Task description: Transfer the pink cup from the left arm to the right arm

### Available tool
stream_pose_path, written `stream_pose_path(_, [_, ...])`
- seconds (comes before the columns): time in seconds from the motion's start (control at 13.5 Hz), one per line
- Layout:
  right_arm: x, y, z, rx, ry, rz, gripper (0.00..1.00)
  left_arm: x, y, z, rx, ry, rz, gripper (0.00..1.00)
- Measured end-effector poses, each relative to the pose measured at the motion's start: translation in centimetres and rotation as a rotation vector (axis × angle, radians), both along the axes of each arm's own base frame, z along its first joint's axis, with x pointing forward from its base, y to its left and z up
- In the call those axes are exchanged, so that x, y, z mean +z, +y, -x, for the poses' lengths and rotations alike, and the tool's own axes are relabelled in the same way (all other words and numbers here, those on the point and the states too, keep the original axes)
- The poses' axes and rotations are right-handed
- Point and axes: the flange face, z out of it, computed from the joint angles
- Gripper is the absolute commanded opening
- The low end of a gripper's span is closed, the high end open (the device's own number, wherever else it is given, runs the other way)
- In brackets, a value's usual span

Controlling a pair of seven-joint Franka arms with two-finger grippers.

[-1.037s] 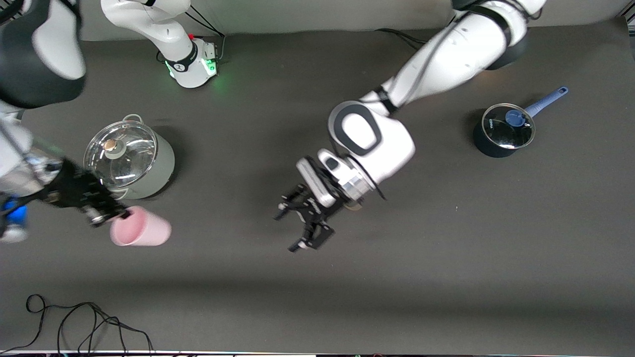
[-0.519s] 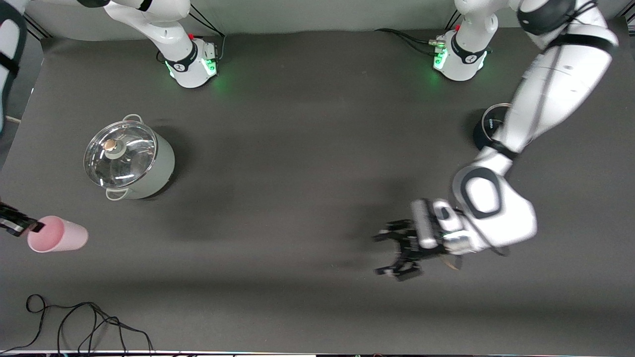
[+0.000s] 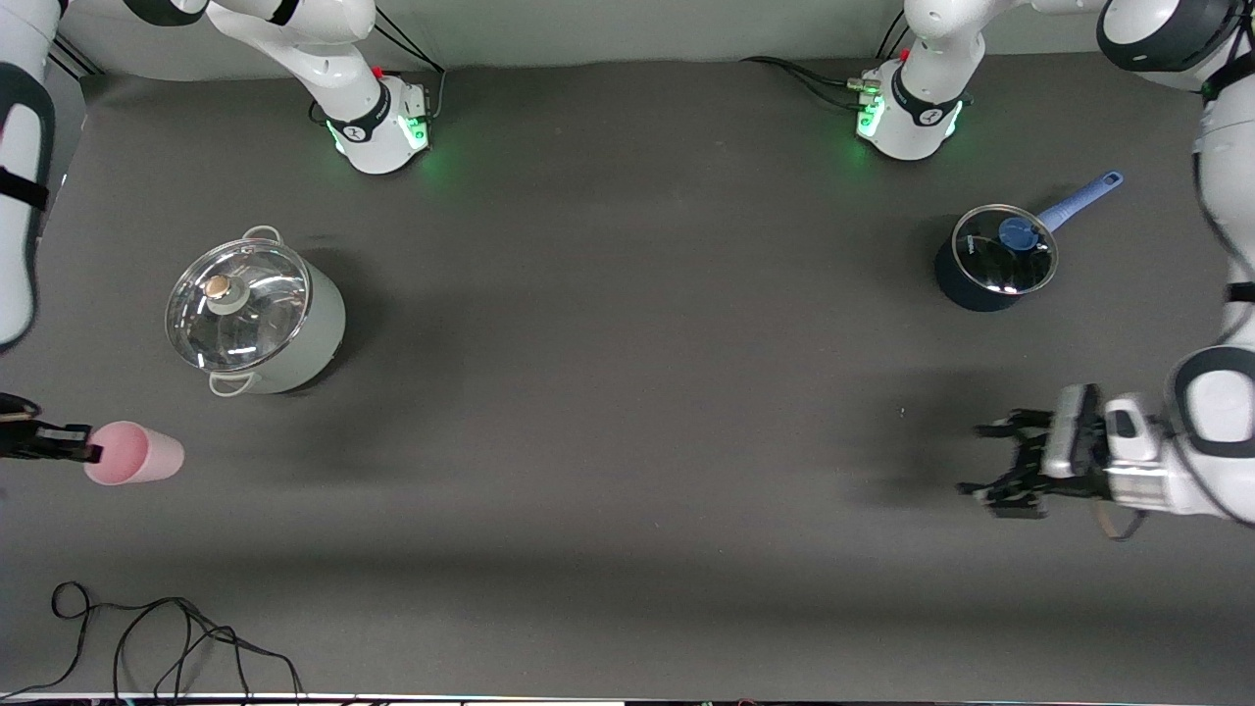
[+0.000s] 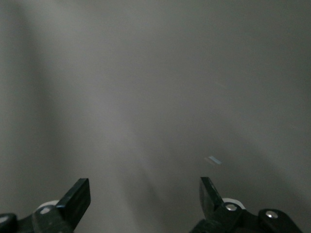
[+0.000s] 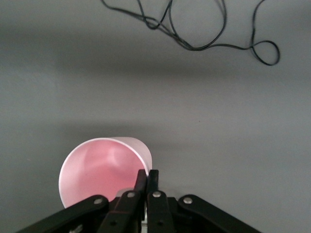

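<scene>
The small pale-pink plastic cup (image 3: 134,453) is held at its rim by the right gripper (image 3: 74,443), over the dark grey surface (image 3: 608,392) at the right arm's end. The 2 black fingers (image 5: 147,183) are pinched together on the cup's rim. The big silver pot with a glass lid (image 3: 255,312) stands near it. The left gripper (image 3: 1005,461) hangs over the left arm's end with its fingers (image 4: 76,198) wide apart and holding nothing. A small dark-blue saucepan (image 3: 992,260) stands near the left arm's base.
</scene>
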Motion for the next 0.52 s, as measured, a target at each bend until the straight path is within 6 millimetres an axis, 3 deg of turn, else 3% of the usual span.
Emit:
stream_pose_path(0.3, [-8.1, -0.1, 0.0, 0.051, 0.011, 0.005, 0.0, 2.3, 6.0, 1.5, -0.02, 0.055, -0.235, 1.0])
stream_pose_path(0.52, [-14.7, 0.5, -1.1, 0.085, 0.006, 0.017, 0.0, 5.2, 8.8, 2.3, -0.004, 0.053, -0.392, 1.0])
